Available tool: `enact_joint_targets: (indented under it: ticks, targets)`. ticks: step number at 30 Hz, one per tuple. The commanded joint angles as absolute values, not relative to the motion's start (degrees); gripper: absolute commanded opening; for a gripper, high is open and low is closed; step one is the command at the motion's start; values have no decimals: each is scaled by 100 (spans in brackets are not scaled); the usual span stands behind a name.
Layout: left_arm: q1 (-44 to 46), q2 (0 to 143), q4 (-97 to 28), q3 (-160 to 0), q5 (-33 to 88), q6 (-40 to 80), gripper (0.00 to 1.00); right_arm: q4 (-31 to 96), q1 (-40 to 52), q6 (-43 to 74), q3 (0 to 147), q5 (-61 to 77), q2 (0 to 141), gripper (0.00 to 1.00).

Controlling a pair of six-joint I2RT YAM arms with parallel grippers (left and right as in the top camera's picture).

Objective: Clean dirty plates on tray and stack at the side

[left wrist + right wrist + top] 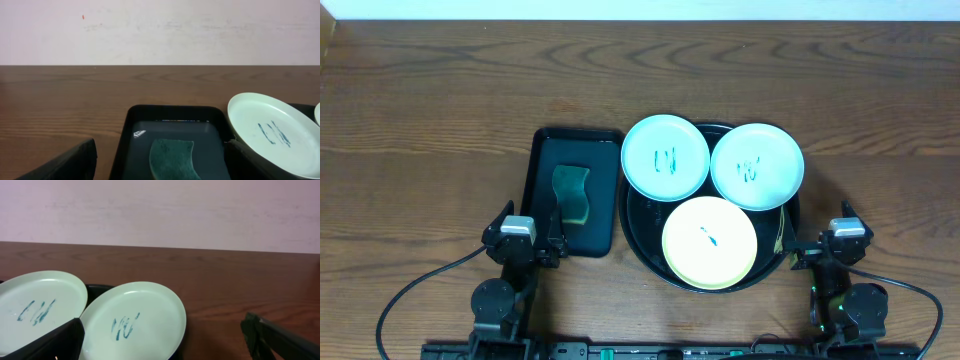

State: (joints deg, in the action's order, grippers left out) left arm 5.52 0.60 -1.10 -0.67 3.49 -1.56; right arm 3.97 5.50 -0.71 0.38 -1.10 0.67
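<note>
Left arm: folded low at the table (pixel 420 110) edge; left gripper (pixel 530 228) released, empty, facing the rectangular tray (pixel 545 165) and sponge (pixel 572 192).
Right arm: folded likewise; right gripper (pixel 832 240) released, empty, beside the round tray (pixel 638 235).
Plates: left mint plate (pixel 665 157), right mint plate (pixel 757 166), both scribbled, and yellow plate (pixel 710 242), all on the round tray.
Hidden: round tray's floor mostly covered; arm bases cut off.
</note>
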Motion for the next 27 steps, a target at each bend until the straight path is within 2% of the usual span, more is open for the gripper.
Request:
enact_joint_targets:
  ticks: [1,17,27]
  targets:
    - [558,23,-381,-23,329,-235,82,410,604,-156,32,-167,49,99]
    - [556,82,-548,-134,329,-231,82,412,604,-21,32,-165,78,99]
    - [558,1343,-1052,-893,231,440,82,982,604,327,600,-165,899,99]
